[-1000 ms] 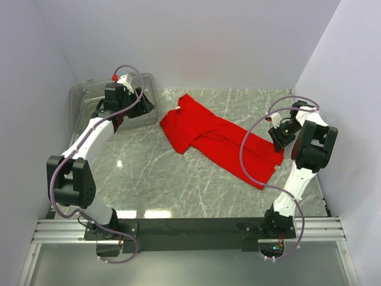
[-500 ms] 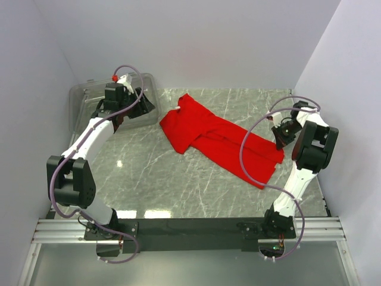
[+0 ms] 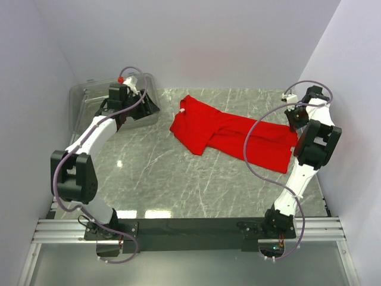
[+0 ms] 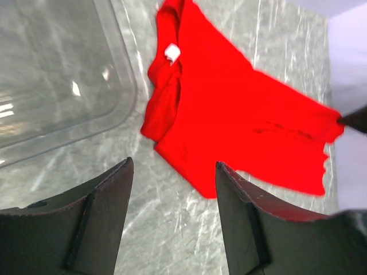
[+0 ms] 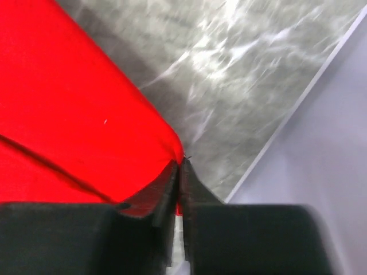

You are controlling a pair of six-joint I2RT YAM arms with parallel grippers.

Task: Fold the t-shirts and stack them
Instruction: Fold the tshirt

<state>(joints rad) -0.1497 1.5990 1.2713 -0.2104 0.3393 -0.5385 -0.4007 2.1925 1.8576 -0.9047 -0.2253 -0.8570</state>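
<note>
The red t-shirt (image 3: 229, 134) lies rumpled on the marble table (image 3: 155, 173), toward the far side, stretched out left to right and partly doubled over itself. It's plain soft cloth with no print, and a small white label (image 3: 183, 111) shows at its left end. Its right end is pinched in the right gripper (image 3: 293, 124).

Marble-patterned table (image 3: 178, 179), pale walls (image 3: 208, 42)

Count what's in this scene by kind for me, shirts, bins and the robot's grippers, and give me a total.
Red t-shirt: 1
Clear plastic bin: 1
Grippers: 2 (left gripper, right gripper)
Total: 4
</note>
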